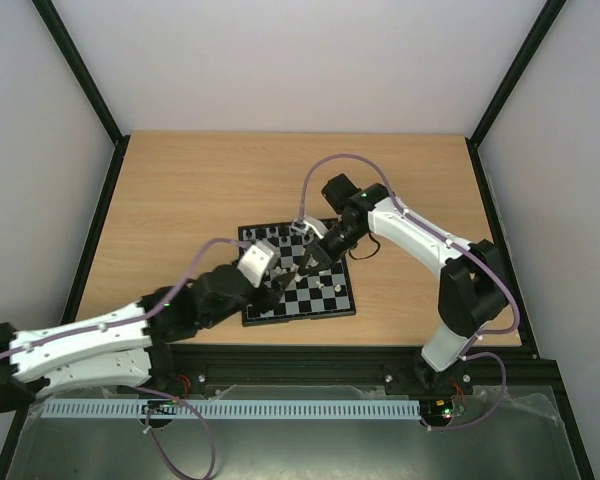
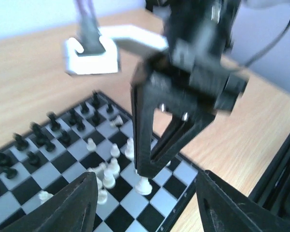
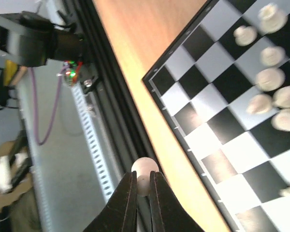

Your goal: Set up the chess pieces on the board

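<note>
One white piece pinched in right hand, left hand open

From above, everything is bright and evenly lit; the pale wooden bench carries only faint, soft shadows under the white-and-black arms. The left wrist view is smeary: the black right pincer is blurred, and the left pincer's own dark fingers loom out of focus at the bottom edge. In the right wrist view the cream-white chess pieces melt into pale blobs, while the small cream-white round-topped piece nipped between the tips looks fairly sharp.
</note>
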Controlling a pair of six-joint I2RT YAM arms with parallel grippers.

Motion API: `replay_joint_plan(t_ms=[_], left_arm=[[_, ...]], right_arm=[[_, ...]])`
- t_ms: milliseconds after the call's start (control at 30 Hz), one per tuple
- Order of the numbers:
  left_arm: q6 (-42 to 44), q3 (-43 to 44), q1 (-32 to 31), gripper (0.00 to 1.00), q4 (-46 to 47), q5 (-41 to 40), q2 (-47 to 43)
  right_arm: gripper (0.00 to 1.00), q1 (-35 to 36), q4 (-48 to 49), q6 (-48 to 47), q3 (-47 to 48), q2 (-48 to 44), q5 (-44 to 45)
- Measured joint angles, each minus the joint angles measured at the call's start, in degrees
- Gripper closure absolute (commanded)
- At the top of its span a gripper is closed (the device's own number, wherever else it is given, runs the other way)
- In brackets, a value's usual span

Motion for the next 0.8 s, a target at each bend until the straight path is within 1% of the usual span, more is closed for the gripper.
replay_joint_plan(t_ms=[100,167,233,333,400,467,500,533,600,633,700,733,800], left_arm=[[-0.85,4.57,0.59,0.22,-6.01,-4.92,-6.51],[-2.56,5.88,2.89,0.19,-9.22,-8.63,-10.49],[-3.82,5.97,8.50,0.18,-12.63,-11.23,-13.53],[-4.94,5.16,21.55,0.18,-16.09,-10.40,-14.69],[-5.18,4.20,30.77,0.21,-17.20,-6.78,-13.88],[-5.33,3.06,41.11,0.23,-17.51,-0.63,-11.82],[-5.27,2.32,47.65,0.24,-17.35,4.33,-10.14],[-5.22,1.64,52.72,0.25,-16.98,7.85,-8.68],[-5.31,0.15,60.26,0.24,-16.37,13.60,-5.05],[-5.31,-0.42,61.70,0.21,-16.17,15.52,-4.02],[-5.25,-1.38,62.79,0.02,-15.69,19.19,-3.45],[-5.33,-1.55,63.21,0.01,-15.52,20.55,-3.58],[-5.97,-1.57,63.47,0.00,-14.75,22.23,-4.22]], right_arm=[[0.94,0.07,3.78,0.37,-0.04,-1.68,4.74],[0.94,0.35,6.88,0.68,-0.28,-2.95,8.07],[0.94,1.49,10.12,0.79,-0.81,-4.24,12.33],[0.94,5.57,13.94,0.66,-1.05,-4.83,19.58],[0.93,8.70,15.93,0.37,-1.05,-4.79,23.56],[0.93,11.85,17.59,-0.07,-1.05,-4.74,26.91],[0.92,13.29,18.21,-0.35,-1.05,-4.66,28.26],[0.92,14.82,18.93,-0.66,-1.05,-4.50,29.70],[0.92,17.33,19.96,-1.25,-1.03,-3.89,31.76],[0.92,18.62,20.37,-1.53,-1.01,-3.34,32.52],[0.92,21.29,21.11,-2.19,-0.98,-1.68,33.94],[0.92,22.34,21.40,-2.43,-0.98,-0.79,34.49],[0.92,24.52,21.70,-2.97,-0.92,1.51,35.52]])
